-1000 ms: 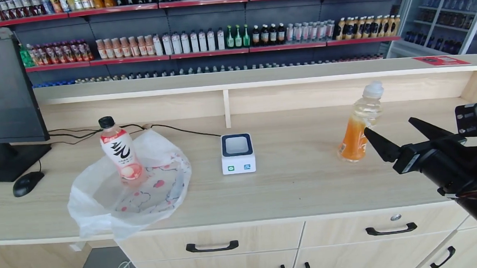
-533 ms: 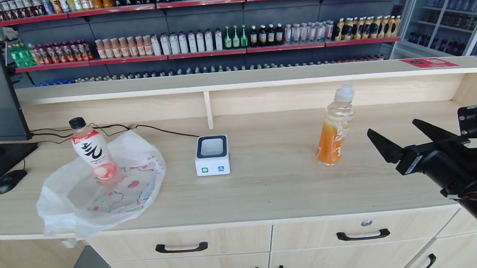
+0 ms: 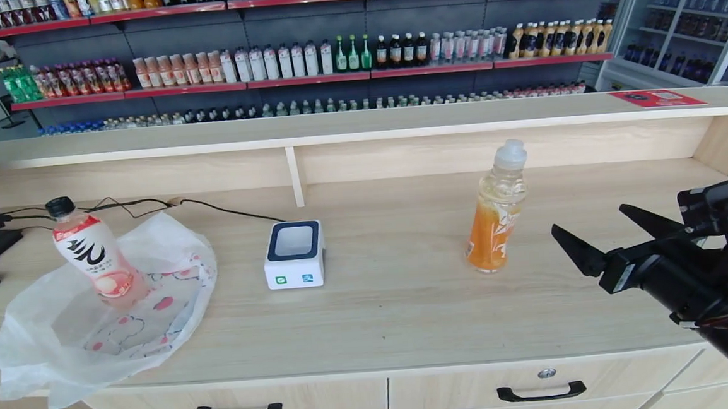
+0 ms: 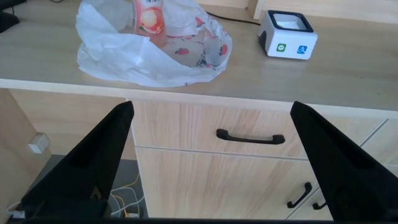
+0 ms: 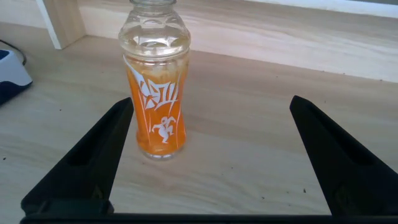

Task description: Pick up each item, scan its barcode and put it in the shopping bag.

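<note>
The orange bottle stands upright on the desk, right of the scanner. The right gripper hangs near it, jaws spread wide and empty. The pink bottle leans in the shopping bag at the desk's left end, seemingly on its flattened plastic, while the left gripper, also wide and empty, hangs before the drawers.

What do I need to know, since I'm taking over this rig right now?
Left gripper: open, empty, facing the drawers below the counter's edge.
Right gripper: open, empty, aimed at the orange drink bottle, not touching it.
Orange drink bottle: upright on the counter, right of the scanner.
Done: pink drink bottle stands in the shopping bag.
Left: grasp, scan and bag the orange one.
</note>
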Available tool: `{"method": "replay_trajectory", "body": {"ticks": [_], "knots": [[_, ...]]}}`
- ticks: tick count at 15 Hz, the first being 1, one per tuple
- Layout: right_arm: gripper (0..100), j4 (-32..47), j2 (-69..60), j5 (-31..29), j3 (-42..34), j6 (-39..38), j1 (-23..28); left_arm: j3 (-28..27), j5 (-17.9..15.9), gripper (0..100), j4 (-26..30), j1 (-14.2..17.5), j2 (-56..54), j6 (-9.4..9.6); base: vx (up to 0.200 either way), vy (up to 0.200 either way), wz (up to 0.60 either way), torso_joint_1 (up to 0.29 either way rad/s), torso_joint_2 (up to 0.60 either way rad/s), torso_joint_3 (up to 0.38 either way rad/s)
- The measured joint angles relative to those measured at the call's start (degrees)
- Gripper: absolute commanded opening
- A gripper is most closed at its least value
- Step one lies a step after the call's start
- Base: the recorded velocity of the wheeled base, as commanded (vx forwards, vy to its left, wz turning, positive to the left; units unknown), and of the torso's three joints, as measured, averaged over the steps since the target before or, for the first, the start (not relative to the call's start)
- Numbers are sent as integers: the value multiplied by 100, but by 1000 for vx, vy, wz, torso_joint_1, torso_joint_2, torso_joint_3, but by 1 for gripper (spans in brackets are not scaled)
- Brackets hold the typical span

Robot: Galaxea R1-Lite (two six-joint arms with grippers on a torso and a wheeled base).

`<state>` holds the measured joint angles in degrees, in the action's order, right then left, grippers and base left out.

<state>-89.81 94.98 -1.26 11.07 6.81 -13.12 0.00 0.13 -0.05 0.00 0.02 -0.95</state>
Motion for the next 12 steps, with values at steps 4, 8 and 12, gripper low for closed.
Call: {"method": "replay_trajectory", "body": {"ticks": [4, 8, 12], "knots": [[100, -18, 33, -2, 98, -9, -171, 0, 2, 100, -2, 0, 0, 0, 0, 0, 0, 0, 0, 0], [100, -11, 243, -9, 102, -6, -251, 0, 2, 100, 0, 0, 0, -6, 0, 0, 0, 0, 0, 0], [100, -11, 653, -11, 317, -17, -503, 0, 2, 100, -2, 0, 0, -6, 0, 0, 0, 0, 0, 0]]}}
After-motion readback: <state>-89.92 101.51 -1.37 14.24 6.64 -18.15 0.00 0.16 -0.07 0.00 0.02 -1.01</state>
